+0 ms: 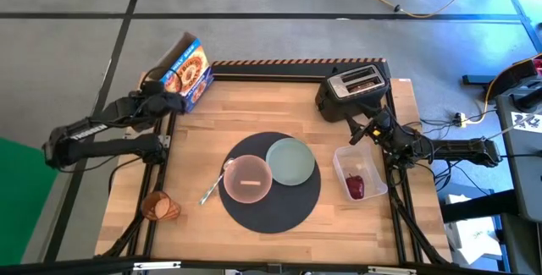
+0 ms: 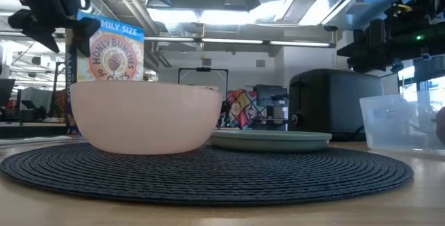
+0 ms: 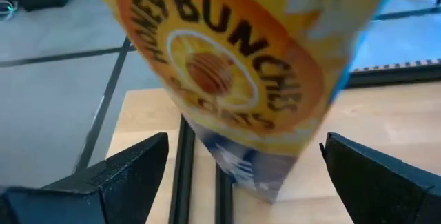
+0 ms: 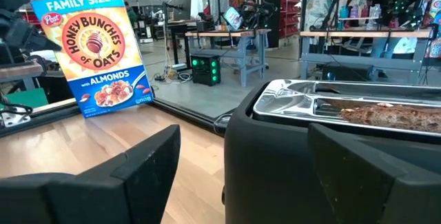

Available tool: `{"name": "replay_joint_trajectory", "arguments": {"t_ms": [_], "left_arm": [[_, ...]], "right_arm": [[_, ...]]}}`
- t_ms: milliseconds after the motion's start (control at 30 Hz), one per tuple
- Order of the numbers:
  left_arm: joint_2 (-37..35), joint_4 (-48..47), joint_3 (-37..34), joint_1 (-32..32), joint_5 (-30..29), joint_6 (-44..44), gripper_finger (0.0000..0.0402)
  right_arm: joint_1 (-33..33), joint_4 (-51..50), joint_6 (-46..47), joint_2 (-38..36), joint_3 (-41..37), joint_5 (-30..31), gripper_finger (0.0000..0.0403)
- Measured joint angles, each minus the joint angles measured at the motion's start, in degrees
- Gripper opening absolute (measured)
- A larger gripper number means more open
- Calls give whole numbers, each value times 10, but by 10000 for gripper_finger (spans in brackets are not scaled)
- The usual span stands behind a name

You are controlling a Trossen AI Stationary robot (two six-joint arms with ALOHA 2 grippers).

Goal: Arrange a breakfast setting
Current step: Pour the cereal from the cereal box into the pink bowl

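The round dark-grey mat [image 1: 279, 211] lies mid-table. The pink bowl [image 1: 247, 179] and pale-green plate [image 1: 290, 162] sit on it. The metal spoon [image 1: 212, 189] lies with its bowl end on the mat's left edge. The amber cup [image 1: 159, 206] lies near left. The red fruit [image 1: 355, 186] lies in the clear tub [image 1: 345, 158]. The toast slice [image 4: 389, 114] sits in a slot of the black toaster [image 1: 356, 89]. My left gripper [image 1: 166, 101] is open, in front of the cereal box [image 3: 227, 65], apart from it. My right gripper [image 1: 366, 129] is open and empty just before the toaster [image 4: 275, 162].
The cereal box [image 1: 188, 72] stands on its bottom at the table's far left corner. The toaster fills the far right corner. The tub sits at the right edge beside the mat. Bare wood shows between the box and the toaster.
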Motion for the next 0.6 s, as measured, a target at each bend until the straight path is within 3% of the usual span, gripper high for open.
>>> {"name": "replay_joint_trajectory", "arguments": {"t_ms": [267, 600], "left_arm": [[-1, 136, -42, 69, 47, 170, 375], [-1, 201, -46, 130, 136, 234, 375]], "right_arm": [[0, 0, -3, 0, 0, 0, 305], [0, 2, -3, 0, 0, 0, 305]]}}
